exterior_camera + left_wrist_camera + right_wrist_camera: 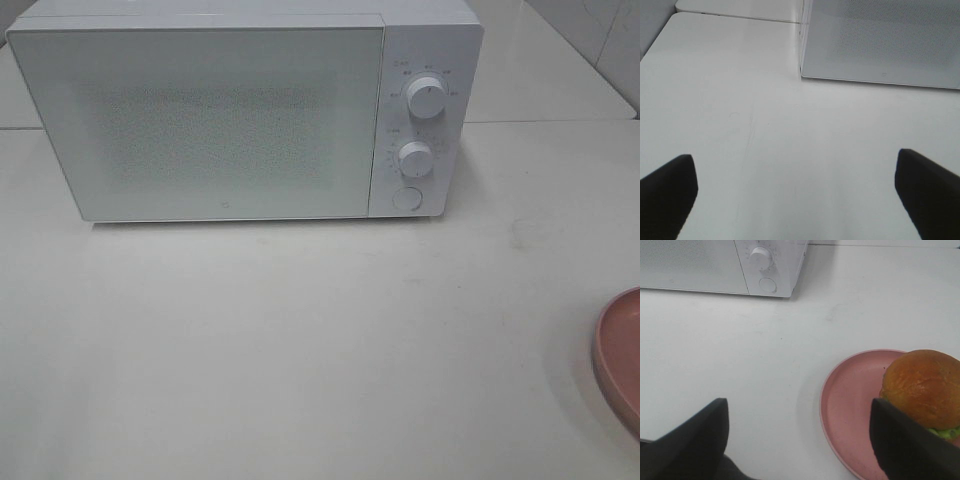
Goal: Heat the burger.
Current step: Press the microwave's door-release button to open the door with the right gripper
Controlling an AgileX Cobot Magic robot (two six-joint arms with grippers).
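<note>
Microwave (220, 120) is standing at the back of the white desk (300, 350). Its door (200, 120) is sitting shut, flush with the front face. The control panel is carrying an upper knob (428, 99), a lower knob (414, 157) and a round button (407, 197) below them.

The burger (922, 387) is resting on the pink plate (850, 390). The plate is lying in front of the microwave and off to its control-panel side, well apart from it. The burger is sitting on the part of the plate farther from the microwave. In the high view only the plate's rim is showing, cut by the picture's edge.

Right gripper (800, 440) is hovering over the desk near the plate, jaws standing wide apart with nothing between them. One finger (910, 440) is overlapping the burger's lower edge in the wrist view; contact cannot be told.

Left gripper (797, 200) is hanging in front of the microwave's hinge-side corner, jaws spread wide over bare desk.

Open desk is running the whole width in front of the microwave door. A seam (740, 16) is crossing the desk beside the microwave, and the desk's rounded corner is showing past it.
</note>
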